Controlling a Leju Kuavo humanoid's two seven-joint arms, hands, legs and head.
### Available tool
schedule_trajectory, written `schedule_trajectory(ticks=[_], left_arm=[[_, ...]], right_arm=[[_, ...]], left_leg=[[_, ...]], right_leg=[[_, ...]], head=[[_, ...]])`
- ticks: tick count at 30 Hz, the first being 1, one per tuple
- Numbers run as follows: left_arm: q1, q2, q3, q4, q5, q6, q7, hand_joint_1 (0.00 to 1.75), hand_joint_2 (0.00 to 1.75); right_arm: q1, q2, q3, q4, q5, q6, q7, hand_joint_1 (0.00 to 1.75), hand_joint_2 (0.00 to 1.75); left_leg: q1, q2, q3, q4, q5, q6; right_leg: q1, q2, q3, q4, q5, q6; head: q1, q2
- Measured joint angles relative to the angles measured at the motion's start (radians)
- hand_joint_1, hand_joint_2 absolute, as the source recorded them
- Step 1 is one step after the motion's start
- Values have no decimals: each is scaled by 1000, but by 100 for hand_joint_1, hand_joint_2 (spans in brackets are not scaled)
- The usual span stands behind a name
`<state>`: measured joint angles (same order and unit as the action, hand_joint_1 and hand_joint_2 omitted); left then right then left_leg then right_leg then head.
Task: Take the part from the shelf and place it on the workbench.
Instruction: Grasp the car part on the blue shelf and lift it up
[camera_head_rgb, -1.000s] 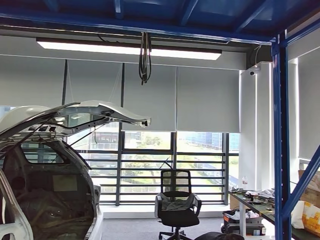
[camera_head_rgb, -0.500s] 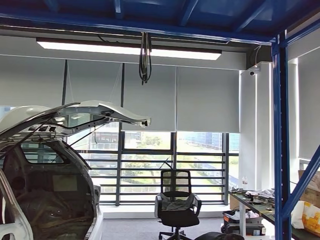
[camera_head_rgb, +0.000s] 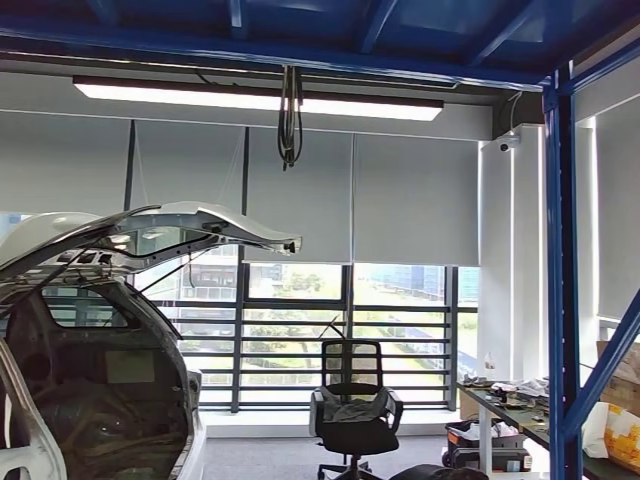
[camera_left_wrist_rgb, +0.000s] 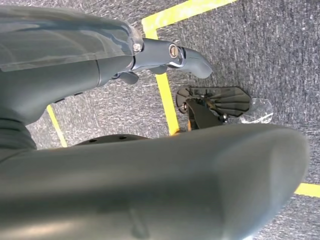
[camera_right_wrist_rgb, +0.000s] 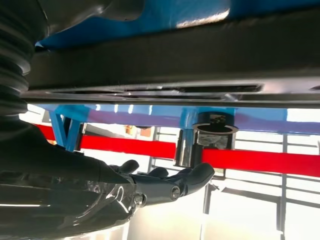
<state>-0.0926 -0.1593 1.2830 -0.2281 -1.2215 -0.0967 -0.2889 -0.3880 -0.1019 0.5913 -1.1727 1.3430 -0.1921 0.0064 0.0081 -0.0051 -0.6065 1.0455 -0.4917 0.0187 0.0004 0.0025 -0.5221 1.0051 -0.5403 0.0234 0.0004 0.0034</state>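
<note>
The head view looks across a workshop room. A white car body (camera_head_rgb: 83, 350) with its tailgate raised stands at the left, and a black office chair (camera_head_rgb: 355, 405) sits before a wide window with roller blinds. A blue steel post (camera_head_rgb: 562, 280) rises at the right, and beside it a cluttered bench (camera_head_rgb: 521, 405) runs along the wall. A bundle of black cable (camera_head_rgb: 290, 115) hangs from the ceiling under a long strip light.

In the left wrist view the left hand (camera_left_wrist_rgb: 151, 115) hangs over grey carpet (camera_left_wrist_rgb: 279, 45) marked with yellow tape lines (camera_left_wrist_rgb: 166, 95). Its thick thumb lies across the near part of the picture and its darker fingers (camera_left_wrist_rgb: 177, 52) stretch out straight, apart from the thumb, with nothing between them.

In the right wrist view the right hand (camera_right_wrist_rgb: 151, 185) reaches out close to a shelf frame of blue beams (camera_right_wrist_rgb: 158, 15) and a red rail (camera_right_wrist_rgb: 264, 161). Just beyond its fingers (camera_right_wrist_rgb: 188, 182) a dark, shiny cylindrical part (camera_right_wrist_rgb: 205, 142) sits at the red rail. The fingertips lie right beside this part; I cannot tell whether they touch it. The fingers are stretched out, not curled round anything, and the hand holds nothing.
</note>
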Motion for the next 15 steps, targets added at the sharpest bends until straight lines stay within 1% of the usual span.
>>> schedule_trajectory(ticks=[15], left_arm=[[-1,1,-18,0,-8,-1,-7,0,0]], right_arm=[[-77,51,-47,142,21,-24,-12,0,175]], left_leg=[[0,0,2,0,0,0]], right_leg=[[0,0,1,0,0,0]], head=[[0,0]])
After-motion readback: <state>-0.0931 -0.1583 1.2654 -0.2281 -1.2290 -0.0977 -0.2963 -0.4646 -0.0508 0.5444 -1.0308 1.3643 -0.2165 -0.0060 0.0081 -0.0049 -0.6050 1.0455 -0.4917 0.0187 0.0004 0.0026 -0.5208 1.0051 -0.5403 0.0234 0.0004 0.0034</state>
